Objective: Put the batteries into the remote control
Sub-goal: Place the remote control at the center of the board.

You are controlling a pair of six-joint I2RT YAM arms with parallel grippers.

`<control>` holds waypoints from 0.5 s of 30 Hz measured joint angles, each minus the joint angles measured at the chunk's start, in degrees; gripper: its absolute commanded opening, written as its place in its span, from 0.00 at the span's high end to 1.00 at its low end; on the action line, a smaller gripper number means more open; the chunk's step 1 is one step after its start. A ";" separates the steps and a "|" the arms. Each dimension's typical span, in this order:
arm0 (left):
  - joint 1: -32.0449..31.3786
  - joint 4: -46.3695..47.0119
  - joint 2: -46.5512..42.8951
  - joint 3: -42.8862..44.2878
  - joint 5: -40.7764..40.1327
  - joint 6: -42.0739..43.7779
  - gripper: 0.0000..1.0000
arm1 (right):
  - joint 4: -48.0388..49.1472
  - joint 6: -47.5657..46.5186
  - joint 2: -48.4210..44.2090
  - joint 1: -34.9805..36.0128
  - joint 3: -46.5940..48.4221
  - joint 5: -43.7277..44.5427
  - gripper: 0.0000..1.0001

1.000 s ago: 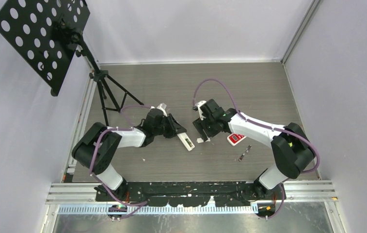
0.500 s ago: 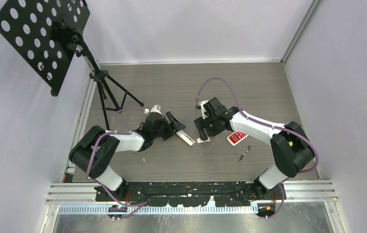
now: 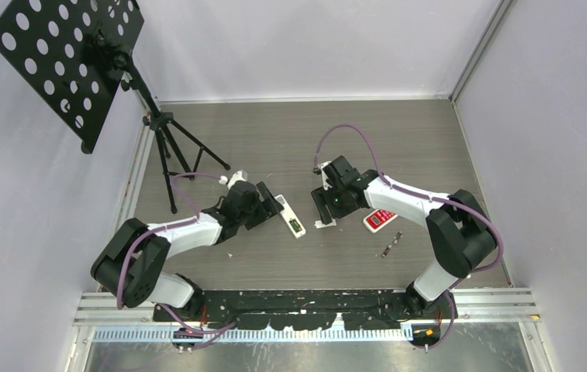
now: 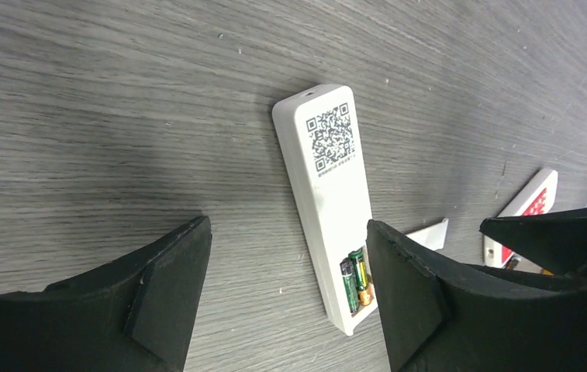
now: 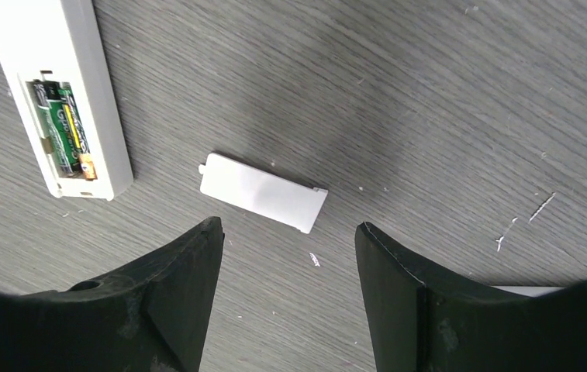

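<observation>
L pincer (image 4: 286,226) was released, jaws wide apart, low over the counter (image 4: 119,93). Beyond, mid-frame, the white remote (image 4: 325,194) lay back-up w/ two green batteries (image 4: 354,275) in its open bay. R pincer (image 5: 288,226) was likewise released. Beyond it lay the loose battery cover (image 5: 263,192), flat, center frame.

Matt white plastic remote control (image 4: 330,203)

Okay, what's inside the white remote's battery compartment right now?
Two green-wrapped batteries lie side by side in the open bay of the white remote. Its cover lies loose on the table. The button face is underneath, unseen.
</observation>
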 measured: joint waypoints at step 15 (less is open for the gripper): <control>1.77 -6.49 -0.94 2.69 4.35 5.84 0.23 | -5.29 -9.94 6.58 3.82 3.54 6.51 0.33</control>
